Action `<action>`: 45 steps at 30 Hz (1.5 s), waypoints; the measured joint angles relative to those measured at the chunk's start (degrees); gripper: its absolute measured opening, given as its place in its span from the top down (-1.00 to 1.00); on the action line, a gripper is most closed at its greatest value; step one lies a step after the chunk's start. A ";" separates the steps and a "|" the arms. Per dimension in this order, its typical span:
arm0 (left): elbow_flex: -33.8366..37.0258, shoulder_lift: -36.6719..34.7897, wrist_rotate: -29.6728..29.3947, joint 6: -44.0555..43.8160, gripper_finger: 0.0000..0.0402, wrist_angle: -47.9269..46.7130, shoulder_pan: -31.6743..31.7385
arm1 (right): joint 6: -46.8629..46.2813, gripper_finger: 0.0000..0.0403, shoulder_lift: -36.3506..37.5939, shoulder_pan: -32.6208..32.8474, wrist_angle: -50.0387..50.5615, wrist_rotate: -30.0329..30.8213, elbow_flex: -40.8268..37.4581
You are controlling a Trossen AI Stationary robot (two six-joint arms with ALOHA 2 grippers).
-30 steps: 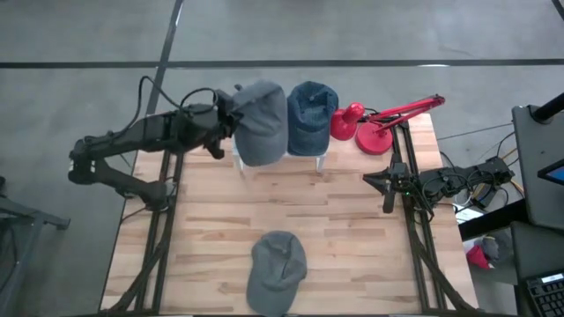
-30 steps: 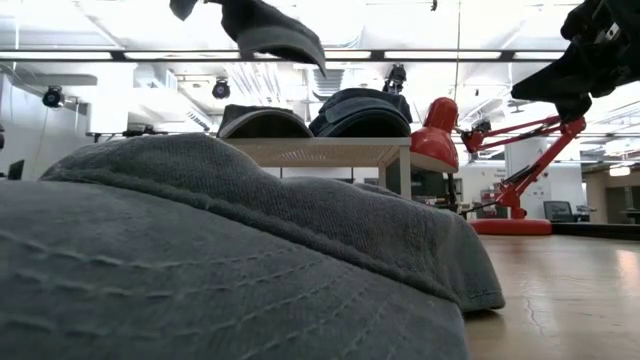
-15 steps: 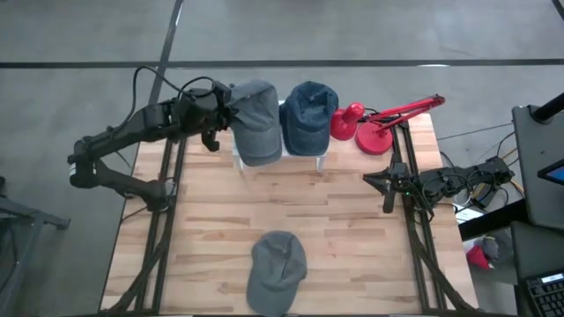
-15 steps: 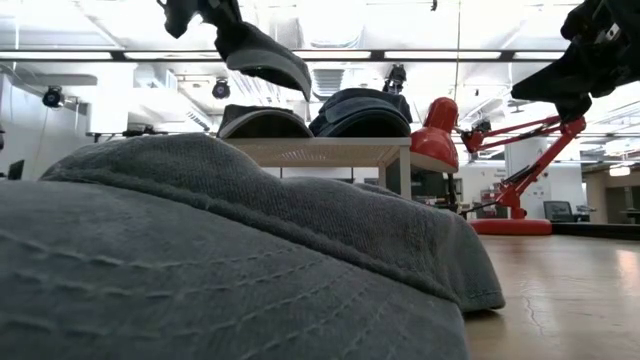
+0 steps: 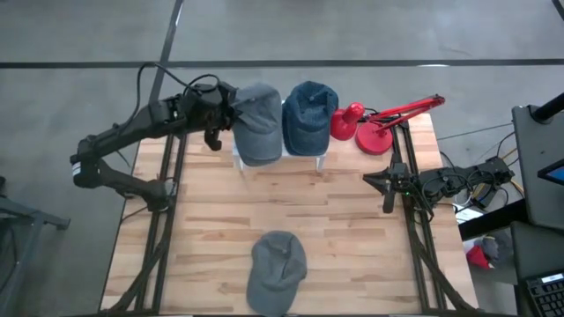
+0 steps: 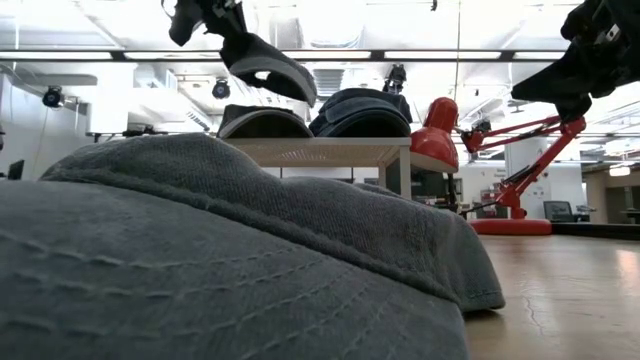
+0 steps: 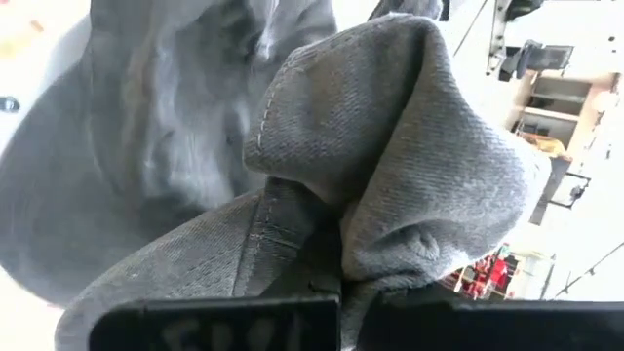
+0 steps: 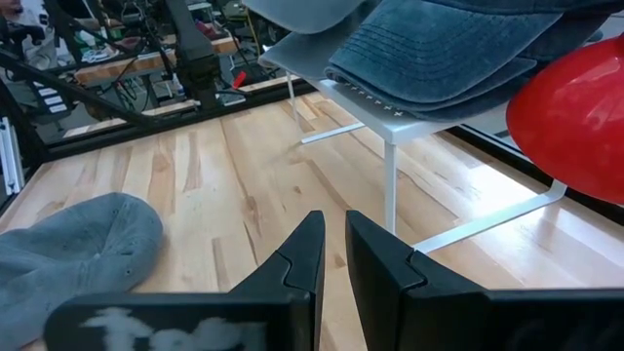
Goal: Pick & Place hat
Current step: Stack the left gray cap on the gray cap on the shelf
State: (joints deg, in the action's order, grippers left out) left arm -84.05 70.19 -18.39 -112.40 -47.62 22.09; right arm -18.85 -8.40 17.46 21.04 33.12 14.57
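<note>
A grey cap [image 5: 277, 271] is seen lying at the near edge of the tabletop [image 5: 352, 229], with bare wood open around it toward the middle. At the right edge the right pincer [image 5: 386, 181] is parked, its fingers nearly closed and nothing held. At the far edge a small white stand [image 5: 322, 155] carries a blue cap [image 5: 310, 116], with a red lamp [image 5: 374, 123] to its right. Above the stand's left part, a grey hat [image 5: 258, 121] is clamped in the fully closed left pincer [image 5: 227, 113].
</note>
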 joint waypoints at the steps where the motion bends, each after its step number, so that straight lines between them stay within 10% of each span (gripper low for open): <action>1: 0.00 0.17 0.26 0.24 1.00 0.01 0.47 | 0.00 0.79 0.00 0.02 0.02 0.00 0.00; 25: 0.94 2.46 5.37 4.71 0.93 -1.45 3.76 | 0.00 0.79 0.01 0.01 0.22 0.00 0.00; 45: 0.96 3.13 5.46 12.53 0.46 -1.73 5.17 | 0.00 0.79 0.00 -0.01 0.21 0.00 0.00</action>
State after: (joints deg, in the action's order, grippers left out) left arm -83.09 73.31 -12.94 -99.86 -49.34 27.27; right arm -18.85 -8.40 17.45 21.25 33.12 14.57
